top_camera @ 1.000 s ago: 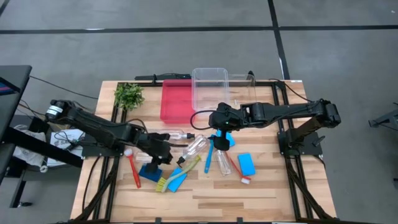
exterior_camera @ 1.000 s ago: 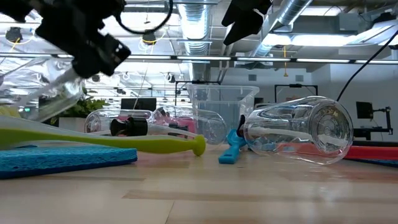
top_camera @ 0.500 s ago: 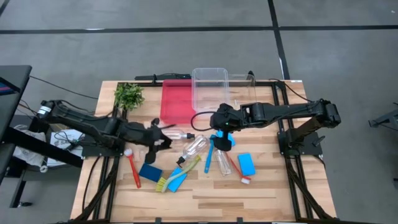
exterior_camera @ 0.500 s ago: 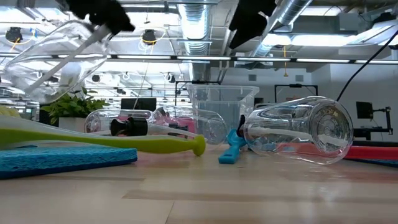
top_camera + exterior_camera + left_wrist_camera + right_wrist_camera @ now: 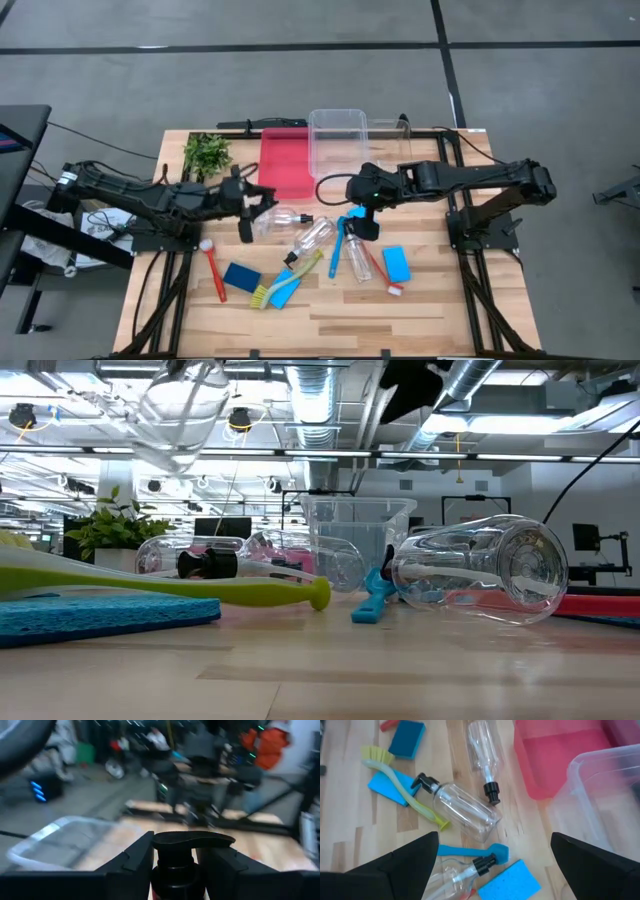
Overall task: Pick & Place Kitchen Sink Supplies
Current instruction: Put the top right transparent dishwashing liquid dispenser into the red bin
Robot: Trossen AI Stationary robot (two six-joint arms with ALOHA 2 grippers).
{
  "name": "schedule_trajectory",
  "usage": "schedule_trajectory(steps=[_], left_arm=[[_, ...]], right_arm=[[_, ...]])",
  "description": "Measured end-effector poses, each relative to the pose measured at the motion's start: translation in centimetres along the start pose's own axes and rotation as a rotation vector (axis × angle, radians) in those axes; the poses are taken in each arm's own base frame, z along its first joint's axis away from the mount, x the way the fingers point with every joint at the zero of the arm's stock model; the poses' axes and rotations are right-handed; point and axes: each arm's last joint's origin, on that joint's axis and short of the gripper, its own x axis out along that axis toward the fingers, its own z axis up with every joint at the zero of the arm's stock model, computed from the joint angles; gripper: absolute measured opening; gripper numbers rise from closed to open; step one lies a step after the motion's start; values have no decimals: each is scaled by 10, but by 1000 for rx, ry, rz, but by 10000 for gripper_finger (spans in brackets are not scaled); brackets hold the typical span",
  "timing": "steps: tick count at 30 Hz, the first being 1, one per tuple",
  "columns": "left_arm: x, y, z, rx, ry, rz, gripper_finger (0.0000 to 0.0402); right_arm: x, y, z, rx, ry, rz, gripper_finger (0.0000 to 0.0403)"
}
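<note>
My left gripper [image 5: 257,204] is shut on a clear bottle [image 5: 180,415] with a black pump cap [image 5: 193,840] and holds it high over the table's left middle. My right gripper [image 5: 495,839] is open and hovers over the pile at the table's centre [image 5: 361,214], touching nothing. Below it lie two clear bottles [image 5: 466,811] [image 5: 482,745] on their sides, a blue brush [image 5: 470,851], a blue sponge [image 5: 512,880] and a yellow-green brush [image 5: 405,787]. A third lying bottle [image 5: 457,876] shows at the edge. My left gripper pinches the bottle at its black neck just under the pump head [image 5: 176,868], one finger [image 5: 131,862] on each side. The fingers come in level, pointing toward the table's right. The bottle is lifted clear and hangs upright below them, cap up [image 5: 182,430].
A red tray [image 5: 285,165] and a clear bin [image 5: 337,140] stand at the far middle, a leafy plant [image 5: 207,153] at the far left. More sponges [image 5: 242,277] [image 5: 396,263] and red brushes [image 5: 215,272] [image 5: 382,272] lie toward the near edge.
My left gripper has risen from beside the near-left blue sponge and moved toward the far edge, turning from a downward slant to level. The bottle in it has gone from tilted low over the table to hanging upright, well clear of it.
</note>
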Motion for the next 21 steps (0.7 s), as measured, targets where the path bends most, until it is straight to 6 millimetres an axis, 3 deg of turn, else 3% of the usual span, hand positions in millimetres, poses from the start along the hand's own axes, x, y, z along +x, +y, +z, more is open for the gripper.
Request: schedule_trajectory(steps=[11, 21], left_arm=[[14, 37, 20, 77, -170, 359, 140], [56, 99, 10, 149, -239, 499, 137]], right_arm=[[-41, -7, -3, -5, -108, 8, 379], [-47, -18, -2, -31, -130, -59, 379]])
